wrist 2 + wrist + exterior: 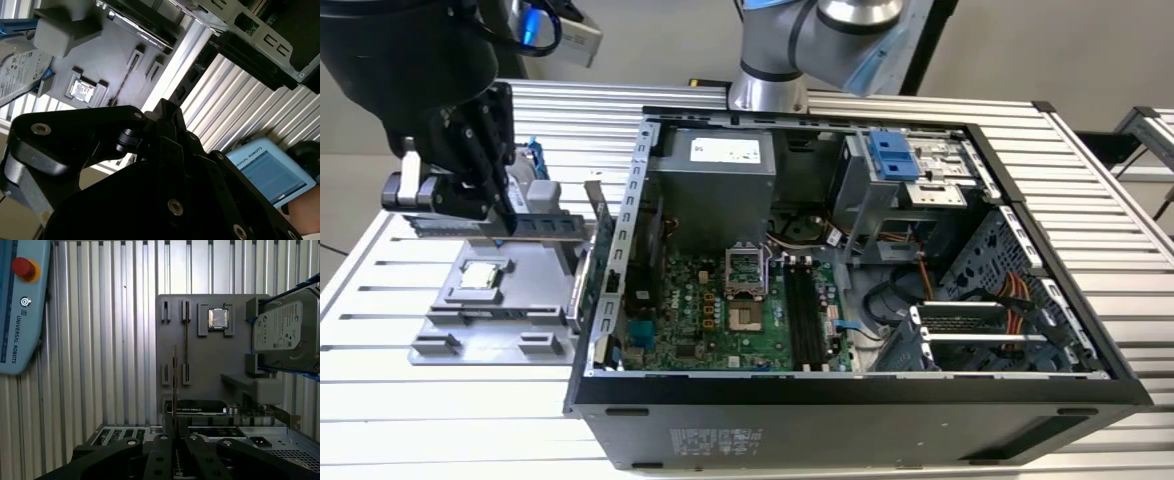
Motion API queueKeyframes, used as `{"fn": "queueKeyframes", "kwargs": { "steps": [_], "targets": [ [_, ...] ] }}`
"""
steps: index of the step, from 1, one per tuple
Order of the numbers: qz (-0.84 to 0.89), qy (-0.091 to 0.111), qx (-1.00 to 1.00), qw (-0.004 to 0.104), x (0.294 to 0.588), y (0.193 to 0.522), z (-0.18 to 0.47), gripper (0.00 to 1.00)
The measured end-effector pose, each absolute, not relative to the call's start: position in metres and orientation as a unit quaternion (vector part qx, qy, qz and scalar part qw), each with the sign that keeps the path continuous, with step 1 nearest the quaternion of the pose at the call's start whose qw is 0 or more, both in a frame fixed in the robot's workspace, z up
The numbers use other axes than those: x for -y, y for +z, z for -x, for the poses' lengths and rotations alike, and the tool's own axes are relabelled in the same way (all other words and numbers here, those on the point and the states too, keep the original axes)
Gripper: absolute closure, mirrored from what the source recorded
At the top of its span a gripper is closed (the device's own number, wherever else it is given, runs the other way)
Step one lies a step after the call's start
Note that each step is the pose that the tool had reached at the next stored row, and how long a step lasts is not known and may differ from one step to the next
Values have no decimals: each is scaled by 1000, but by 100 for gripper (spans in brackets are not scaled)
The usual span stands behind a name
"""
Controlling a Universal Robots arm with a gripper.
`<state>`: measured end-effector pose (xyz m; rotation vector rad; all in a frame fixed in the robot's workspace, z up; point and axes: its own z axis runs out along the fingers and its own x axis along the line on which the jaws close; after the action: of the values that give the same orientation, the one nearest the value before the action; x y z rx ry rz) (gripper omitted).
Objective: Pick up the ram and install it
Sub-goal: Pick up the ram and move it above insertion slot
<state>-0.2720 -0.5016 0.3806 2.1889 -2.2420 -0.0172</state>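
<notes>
Currently the gripper (496, 215) hangs over the grey fixture (454, 330), which lies on the slatted table (427, 420) just beside the open computer case (854, 400), on the exterior view's left of it. In the first wrist view the fingers are drawn in narrow on the ram (174, 385), pinching it near its middle. The stick is seen edge-on there, a thin line running out from between the fingertips and crossing in front of the fixture's face. In the exterior view the ram shows as a thin bluish edge across the fingertips, roughly level, above the fixture and outside the case. It is well apart from the motherboard (707, 310) and its long black slots (803, 315). A second thin dark strip (186, 335) stands on edge in one pair of the fixture's holders. The small square processor chip (218, 318) sits in its own recess nearby. The silver hard drive (285, 330) in its blue frame rests at the fixture's far side from the strip. A blue teach pendant (20, 305) lies on the table, apart from the fixture.
</notes>
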Motion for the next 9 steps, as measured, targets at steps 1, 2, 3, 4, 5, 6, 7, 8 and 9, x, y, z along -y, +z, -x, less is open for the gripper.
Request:
{"fn": "queueKeyframes", "kwargs": {
  "steps": [1,2,3,4,5,6,7,8,9],
  "targets": [
    [-699,-5,715,4,502,381,271,100],
    [-699,-5,715,4,502,381,270,100],
    [-699,-6,715,4,502,381,269,100],
    [-699,-6,715,4,502,381,268,100],
    [-699,-6,715,4,502,381,267,100],
    [-699,-6,715,4,502,381,266,100],
    [-699,-6,715,4,502,381,265,100],
    [-699,-6,715,4,502,381,264,100],
    [-699,-6,715,4,502,381,263,100]
  ]
}}
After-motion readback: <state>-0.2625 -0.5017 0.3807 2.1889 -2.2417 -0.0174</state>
